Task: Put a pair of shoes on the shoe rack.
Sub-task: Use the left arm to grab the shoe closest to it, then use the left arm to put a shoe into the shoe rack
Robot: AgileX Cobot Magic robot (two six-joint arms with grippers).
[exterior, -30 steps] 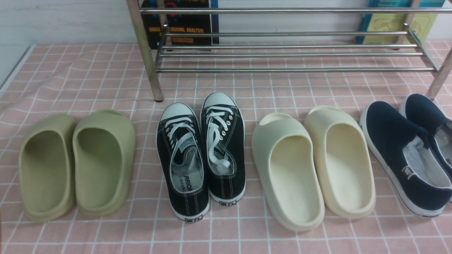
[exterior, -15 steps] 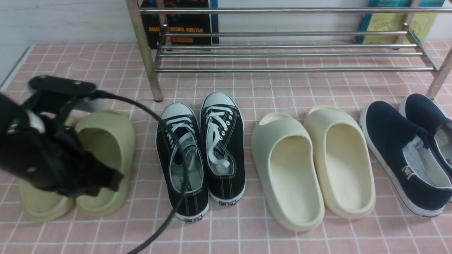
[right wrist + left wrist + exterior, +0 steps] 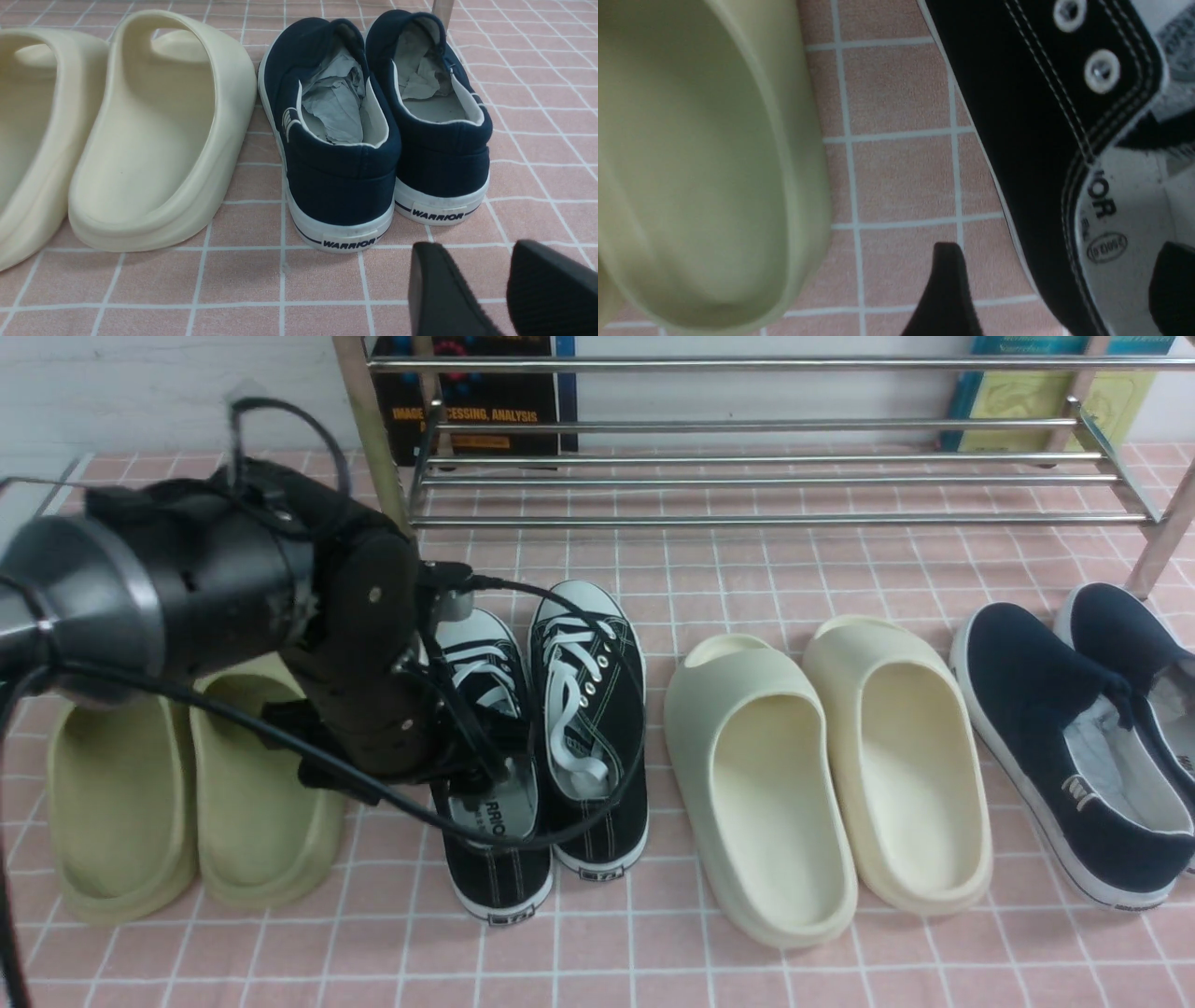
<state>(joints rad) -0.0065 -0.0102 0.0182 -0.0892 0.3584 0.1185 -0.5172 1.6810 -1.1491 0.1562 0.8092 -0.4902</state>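
The counter [image 3: 747, 579] is covered by a pink cloth [image 3: 280, 523] with a white grid, wrinkled at the far left. Four pairs stand in a near row, toes pointing away: olive slides [image 3: 252, 821] at left, then black sneakers [image 3: 597, 709], cream slides [image 3: 822, 775], and navy slip-ons [image 3: 1055, 728] at right. Farther back stands the chrome shoe rack [image 3: 747, 481], its posts on the cloth, with books [image 3: 485, 411] upright behind it.

black canvas sneakers [image 3: 611, 747] with white laces stood side by side, centre-left of the frame, toes toward the chrome shoe rack [image 3: 747, 520] along the top.
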